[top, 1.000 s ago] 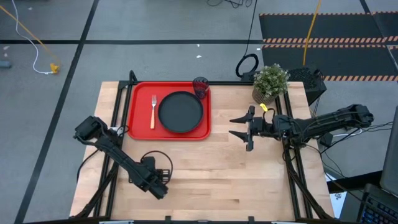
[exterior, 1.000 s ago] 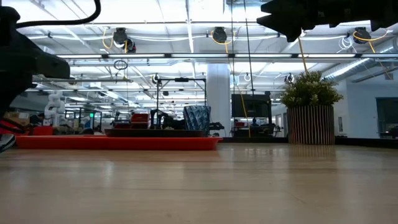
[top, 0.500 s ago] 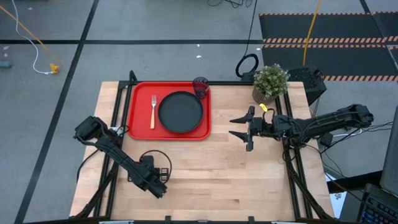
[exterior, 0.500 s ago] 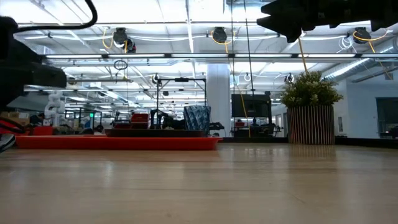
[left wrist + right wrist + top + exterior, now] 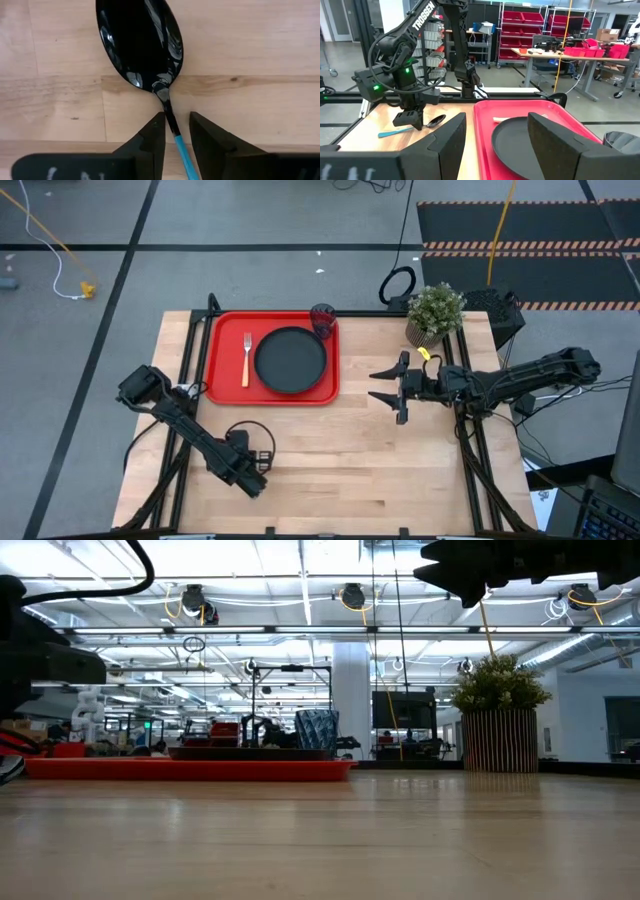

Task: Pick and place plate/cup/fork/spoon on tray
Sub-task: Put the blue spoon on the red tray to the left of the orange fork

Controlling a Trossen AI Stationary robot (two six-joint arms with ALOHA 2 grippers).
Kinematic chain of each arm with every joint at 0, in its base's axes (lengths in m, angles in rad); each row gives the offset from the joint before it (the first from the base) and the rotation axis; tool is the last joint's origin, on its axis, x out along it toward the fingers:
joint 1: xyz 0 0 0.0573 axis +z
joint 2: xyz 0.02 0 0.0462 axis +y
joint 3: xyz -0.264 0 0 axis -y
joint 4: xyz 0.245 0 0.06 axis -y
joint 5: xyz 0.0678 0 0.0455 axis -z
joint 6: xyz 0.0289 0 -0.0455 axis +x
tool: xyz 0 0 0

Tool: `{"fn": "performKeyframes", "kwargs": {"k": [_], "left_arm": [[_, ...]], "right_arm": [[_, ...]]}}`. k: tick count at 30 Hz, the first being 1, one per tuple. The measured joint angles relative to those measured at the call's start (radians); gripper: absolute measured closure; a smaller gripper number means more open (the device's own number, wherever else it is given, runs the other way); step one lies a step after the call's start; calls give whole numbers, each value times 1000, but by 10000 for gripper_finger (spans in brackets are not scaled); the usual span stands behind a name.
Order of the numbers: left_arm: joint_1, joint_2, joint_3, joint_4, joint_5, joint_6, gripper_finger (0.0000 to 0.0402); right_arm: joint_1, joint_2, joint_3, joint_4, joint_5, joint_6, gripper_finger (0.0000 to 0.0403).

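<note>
While lying flat on wood, spoon [image 5: 142, 42] shows glossy black bowl, blue handle between parted left gripper [image 5: 175, 132] fingers.

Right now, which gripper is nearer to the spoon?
The left. The left gripper is right over the spoon on the bare table, its fingers open either side of the blue handle. The right gripper hangs open well away, right of the tray.

A bright red rectangular tray [image 5: 222, 360] with a raised rim lies on the wooden table. On it rest a round matte black plate [image 5: 290, 360], a fork [image 5: 246, 359] with an orange handle lying left of the plate, and a dark translucent cup [image 5: 322, 319] standing upright in a corner. A spoon [image 5: 145, 45] with a glossy black bowl and blue handle lies flat on the bare wood, well apart from the tray.
</note>
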Motion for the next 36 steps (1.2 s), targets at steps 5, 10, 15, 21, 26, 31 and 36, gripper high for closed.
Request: {"fn": "performKeyframes", "kwargs": {"k": [5,10,15,21,26,31,36], "left_arm": [[0,1,-1,-6,-5,14,342],[0,2,-1,-13,-7,25,377],[0,3,-2,-15,-7,41,392],[0,-2,-3,-20,-6,81,375],[3,-22,-7,-38,-6,94,385],[10,-48,-8,-95,-33,89,392],[37,-73,-8,-145,-44,111,379]], "right_arm": [[0,0,0,0,0,0,200],[0,0,0,0,0,0,200],[0,0,0,0,1,0,200],[0,0,0,0,1,0,200],[0,0,0,0,2,1,200],[0,0,0,0,2,1,200],[0,0,0,-1,2,0,200]]}}
